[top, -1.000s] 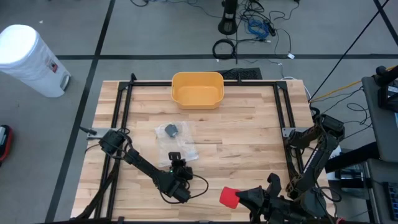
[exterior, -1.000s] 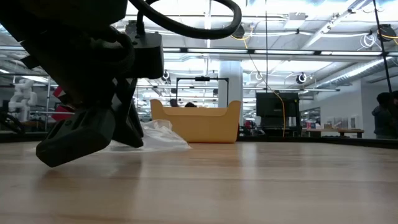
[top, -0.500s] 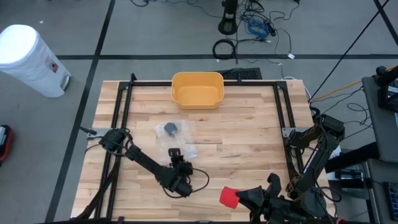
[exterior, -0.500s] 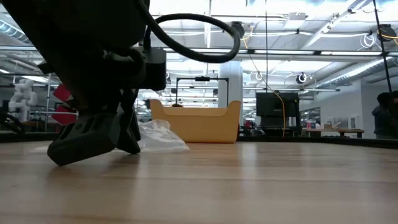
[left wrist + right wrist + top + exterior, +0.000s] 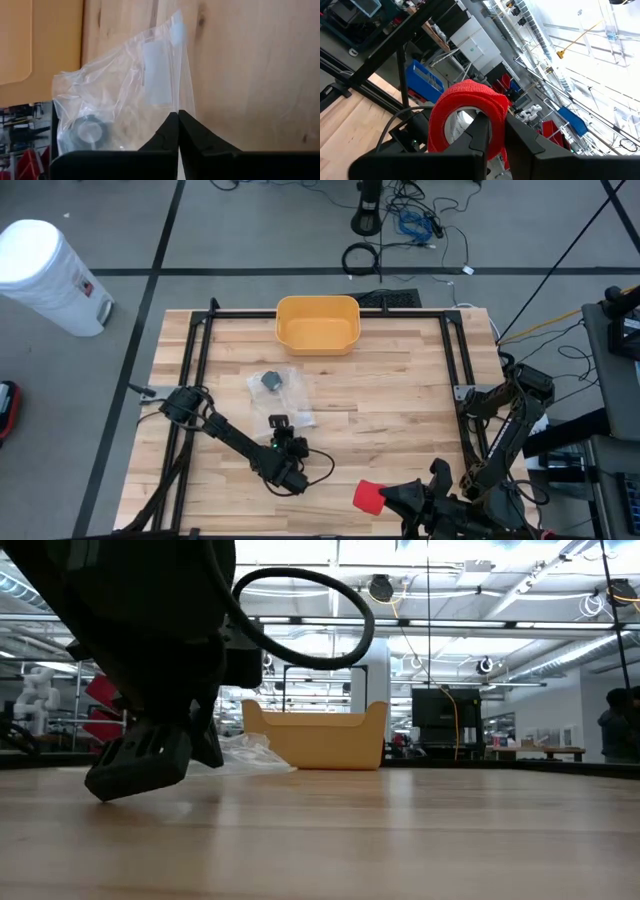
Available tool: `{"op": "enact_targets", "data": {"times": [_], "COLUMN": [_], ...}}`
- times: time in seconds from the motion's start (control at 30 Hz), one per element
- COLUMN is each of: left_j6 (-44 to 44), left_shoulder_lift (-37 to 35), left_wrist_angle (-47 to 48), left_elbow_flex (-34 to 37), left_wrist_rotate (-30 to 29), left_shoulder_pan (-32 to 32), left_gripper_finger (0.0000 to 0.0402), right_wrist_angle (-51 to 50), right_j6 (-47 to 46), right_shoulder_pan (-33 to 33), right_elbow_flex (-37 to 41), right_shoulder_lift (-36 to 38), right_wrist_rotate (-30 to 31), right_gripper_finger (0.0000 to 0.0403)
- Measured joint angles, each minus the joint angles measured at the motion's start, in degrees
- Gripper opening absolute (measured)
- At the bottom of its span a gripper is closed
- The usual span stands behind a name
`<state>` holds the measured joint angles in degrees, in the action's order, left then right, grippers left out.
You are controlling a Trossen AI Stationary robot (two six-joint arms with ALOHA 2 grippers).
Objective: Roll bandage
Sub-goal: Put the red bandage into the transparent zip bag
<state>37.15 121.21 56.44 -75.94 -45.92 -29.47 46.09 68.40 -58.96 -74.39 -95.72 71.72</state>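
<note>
High view: you have the left gripper (image 5: 281, 426) low over the middle of the wooden table (image 5: 400, 410), at the near edge of a clear plastic bag (image 5: 283, 395) with a dark round item inside. The yellow bin (image 5: 317, 324) sits at the far edge, well apart. Your right gripper (image 5: 385, 497) is at the near edge of the table, carrying the red bandage roll (image 5: 367, 496).

Low view: the left arm fills the left side, its gripper (image 5: 140, 755) down near the table surface. The plastic bag (image 5: 250, 750) lies just behind it, in front of the yellow bin (image 5: 315, 735).

Left wrist view: your left jaws are fully closed, tips meeting on the edge of the plastic bag (image 5: 125, 90).

Right wrist view: your right jaws are closed on the red bandage roll (image 5: 467, 117), one finger (image 5: 479, 131) through its hollow centre.
</note>
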Motion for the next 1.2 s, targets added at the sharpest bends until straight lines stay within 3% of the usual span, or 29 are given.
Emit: {"op": "enact_targets", "data": {"times": [0.37, 0.6, 0.93, 1.2], "left_j6": [-0.6, -3.4, -6.5, -6.5], "left_shoulder_lift": [-3.8, -9.8, -18.7, -20.0], "left_wrist_angle": [1.9, 1.6, 1.0, 0.9], "left_elbow_flex": [-4.1, -8.8, -10.6, -10.6], "left_wrist_rotate": [-0.3, -0.9, -9.8, -11.1], "left_shoulder_pan": [-2.2, -5.0, -6.8, -6.1], "left_gripper_finger": [0.0001, 0.0001, 0.0000, 0.0000], "right_wrist_angle": [0.1, -0.2, -6.1, -24.8], "right_j6": [0.9, -1.4, -11.7, -29.0], "right_shoulder_pan": [-0.1, -0.3, -1.0, 4.9], "right_elbow_flex": [0.0, 0.0, 0.0, 0.0], "right_shoulder_lift": [0.0, 0.0, 0.0, 0.0], "right_wrist_rotate": [0.0, 0.0, 0.8, 0.0], "right_gripper_finger": [0.0039, 0.0039, 0.0039, 0.0039]}}
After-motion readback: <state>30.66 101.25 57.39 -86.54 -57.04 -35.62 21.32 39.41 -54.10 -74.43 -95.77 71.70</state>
